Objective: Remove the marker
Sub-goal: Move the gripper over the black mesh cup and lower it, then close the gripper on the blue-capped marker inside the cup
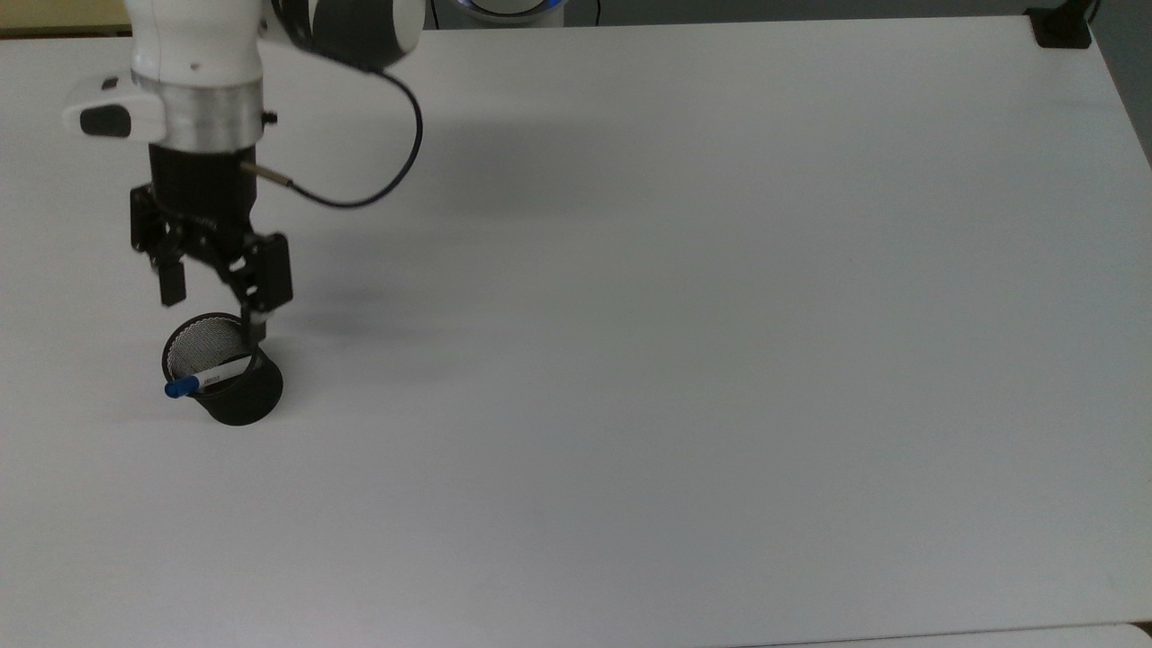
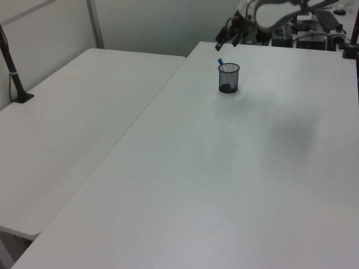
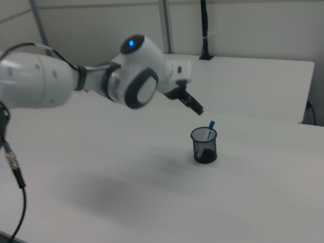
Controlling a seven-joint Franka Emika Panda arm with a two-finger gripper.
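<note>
The marker [image 1: 209, 377] is white with a blue cap and leans inside a black mesh cup [image 1: 245, 401] at the top view's left. Its cap [image 1: 181, 387] sticks out over the cup's rim. The cap also shows above the cup in the left view [image 2: 220, 61] and in the right view [image 3: 211, 124]. My gripper [image 1: 214, 310] hangs open just above the cup's far rim, with one finger [image 1: 256, 326] over the rim's edge. Nothing is between its fingers. In the right view my gripper [image 3: 195, 106] is above and slightly left of the cup [image 3: 204, 146].
The white table [image 1: 684, 342] stretches wide to the top view's right. A black clamp [image 1: 1060, 27] sits at its far right corner. In the left view a second white table [image 2: 73, 117] adjoins it, with a black pole [image 2: 12, 70] clamped on.
</note>
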